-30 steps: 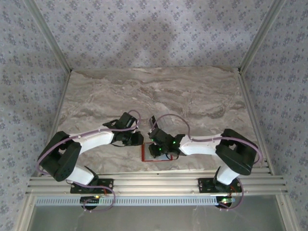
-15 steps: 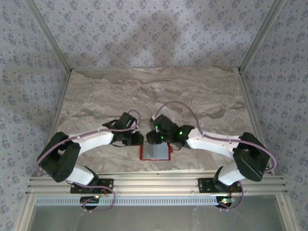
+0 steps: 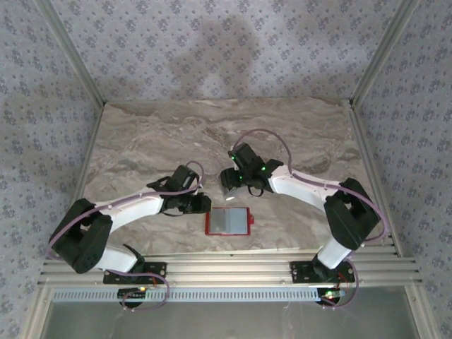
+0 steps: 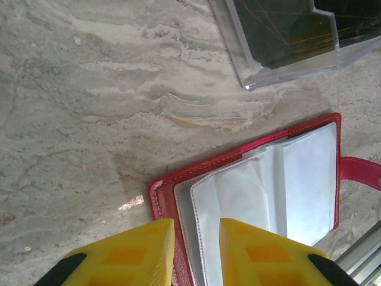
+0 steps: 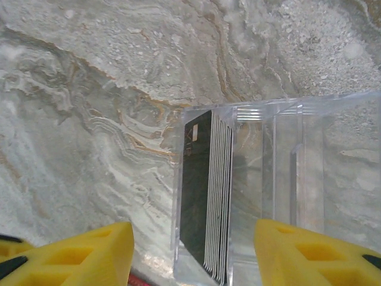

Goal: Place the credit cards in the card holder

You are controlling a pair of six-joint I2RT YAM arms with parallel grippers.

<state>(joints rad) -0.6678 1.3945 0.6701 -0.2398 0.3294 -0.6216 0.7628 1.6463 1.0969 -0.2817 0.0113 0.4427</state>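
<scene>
The card holder [image 3: 228, 221] lies open near the front edge, red outside [image 4: 162, 199] with clear-grey sleeves inside. My left gripper [image 3: 203, 203] is at its left edge. In the left wrist view the yellow fingers [image 4: 196, 229] stand slightly apart over the red border, gripping nothing. The credit cards [image 5: 196, 196] are a dark stack on edge in a clear plastic box [image 5: 280, 179]. My right gripper [image 5: 193, 232] hangs above that stack, jaws part open and empty. From above it [image 3: 227, 185] sits just behind the card holder. The left wrist view also catches the cards [image 4: 286, 30].
The clear box [image 4: 250, 65] stands on the marble table [image 3: 141, 141] just beyond the card holder's far edge. The card holder's snap tab [image 4: 360, 171] points to the right. Patterned walls close in the table on three sides.
The right gripper has left the card holder, moved back over the clear box and opened partway. The card holder's inside now shows uncovered. The left fingers parted a little.
</scene>
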